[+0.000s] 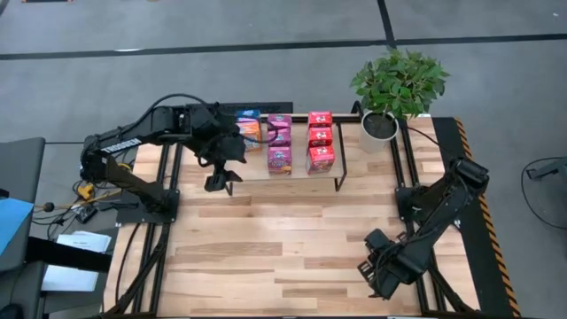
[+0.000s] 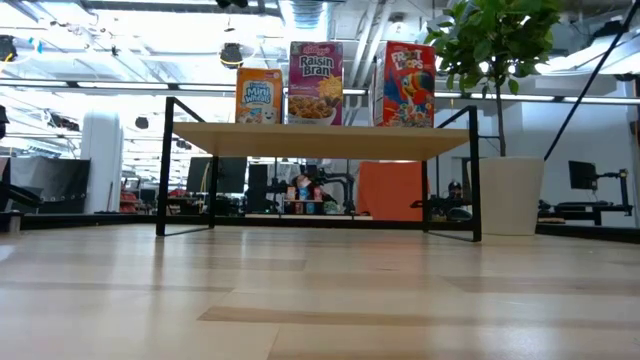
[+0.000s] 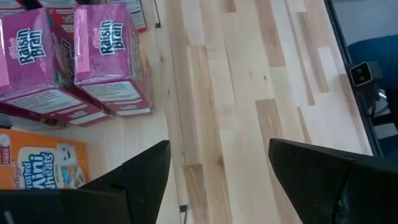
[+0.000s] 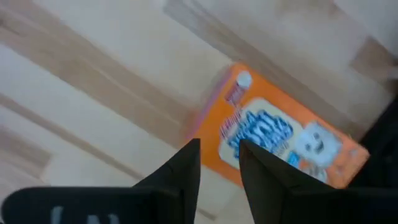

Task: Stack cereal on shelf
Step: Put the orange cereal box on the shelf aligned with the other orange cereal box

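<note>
Nearest you, by the front right edge of the light wooden table [image 1: 283, 239], the right end effector [image 4: 219, 149] hangs over one orange-and-blue cardboard cereal box [image 4: 280, 137] that lies flat on the wood. Its fingers stand a narrow gap apart and nothing sits between them, so I judge the box not yet grasped. This looks like the last box out of place. The right arm hides it from above, so rely on the right wrist view for your line-up, and mind the table edge close behind that arm. From there the middle of the table is open bare wood all the way to the shelf, which gives you plenty of room to carry. Farther back, the left end effector [image 1: 221, 182] hovers released, fingers wide and empty, just in front of the left end of the low black-tube shelf with a pale wooden board [image 2: 200, 140]. On the board you have three red cereal boxes [image 1: 320, 137] to the right, three magenta-pink cereal boxes [image 1: 279, 142] in the middle, and what appear to be two orange-and-blue cereal boxes [image 1: 250, 128] at the left, set back. The free slot seems to lie in front of those two, right where the left arm waits, so you may need to clear it. Beyond the shelf's right end stands a leafy green plant in a white pot [image 1: 379, 124], close to the frame.
</note>
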Tool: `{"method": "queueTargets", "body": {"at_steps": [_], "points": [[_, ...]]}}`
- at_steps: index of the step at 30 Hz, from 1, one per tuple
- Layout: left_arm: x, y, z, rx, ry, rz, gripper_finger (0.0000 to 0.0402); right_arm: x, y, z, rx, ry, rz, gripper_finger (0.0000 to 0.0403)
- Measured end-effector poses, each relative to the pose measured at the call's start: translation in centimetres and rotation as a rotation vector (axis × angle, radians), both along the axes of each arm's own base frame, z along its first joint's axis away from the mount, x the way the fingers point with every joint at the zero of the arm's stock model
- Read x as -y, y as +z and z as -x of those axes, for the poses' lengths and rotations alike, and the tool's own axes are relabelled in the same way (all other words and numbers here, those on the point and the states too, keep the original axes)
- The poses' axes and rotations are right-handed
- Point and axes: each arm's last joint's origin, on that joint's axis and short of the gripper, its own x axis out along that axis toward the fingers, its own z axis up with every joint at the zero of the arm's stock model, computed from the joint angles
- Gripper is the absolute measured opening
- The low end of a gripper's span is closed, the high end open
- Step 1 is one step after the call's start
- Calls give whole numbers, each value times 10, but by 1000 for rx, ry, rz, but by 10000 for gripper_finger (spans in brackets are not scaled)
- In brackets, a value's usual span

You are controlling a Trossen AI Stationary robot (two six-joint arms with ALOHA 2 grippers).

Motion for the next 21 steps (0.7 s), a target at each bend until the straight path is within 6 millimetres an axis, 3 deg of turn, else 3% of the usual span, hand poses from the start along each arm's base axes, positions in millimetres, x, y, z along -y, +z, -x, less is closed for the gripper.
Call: {"method": "queueTargets", "body": {"at_steps": [13,21], "points": [[16,0,-2,-5,-29,7,261,-3,-41,-30,-75,97,50,98],[18,0,-2,-5,-33,11,261,14,-44,-68,49,208,35,98]]}}
